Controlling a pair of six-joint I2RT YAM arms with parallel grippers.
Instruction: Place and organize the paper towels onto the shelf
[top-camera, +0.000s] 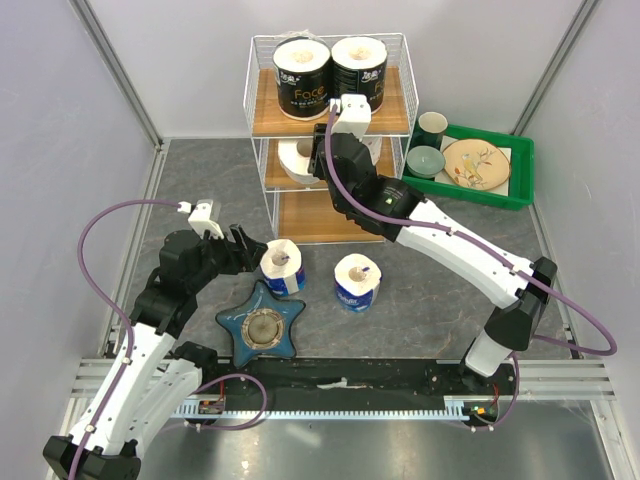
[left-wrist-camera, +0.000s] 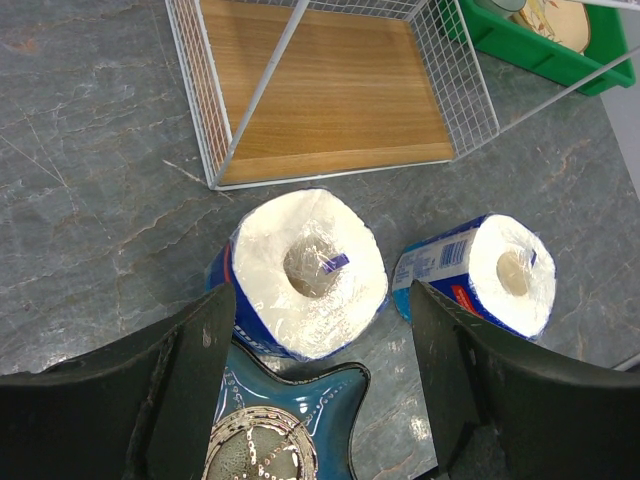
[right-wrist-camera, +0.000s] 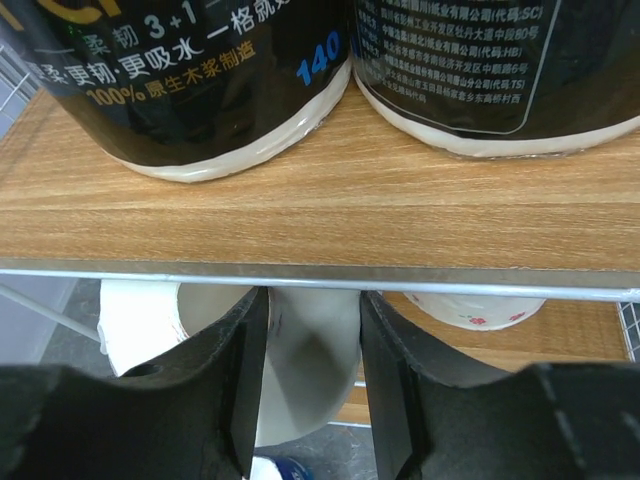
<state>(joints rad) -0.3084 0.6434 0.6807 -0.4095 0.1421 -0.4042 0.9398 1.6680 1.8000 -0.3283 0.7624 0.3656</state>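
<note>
The shelf (top-camera: 395, 115) stands at the back, with two black-wrapped paper towels (top-camera: 302, 75) (top-camera: 360, 68) on its top tier (right-wrist-camera: 320, 215). My right gripper (top-camera: 340, 150) reaches in under that tier, its jaws (right-wrist-camera: 312, 300) opening around a white roll (right-wrist-camera: 310, 370). Another white roll (top-camera: 295, 160) shows on the middle tier to its right. Two blue-white rolls (top-camera: 282, 265) (top-camera: 357, 280) stand on the table in front of the shelf. My left gripper (top-camera: 245, 245) hovers open just left of the left one (left-wrist-camera: 305, 270), touching nothing.
A blue star-shaped dish (top-camera: 262, 328) lies right under my left gripper, against the left roll. A green tray (top-camera: 520, 165) with cups and a plate sits right of the shelf. The bottom tier (left-wrist-camera: 330, 100) is bare wood. A floral-printed white object (right-wrist-camera: 470, 308) sits right of my right fingers.
</note>
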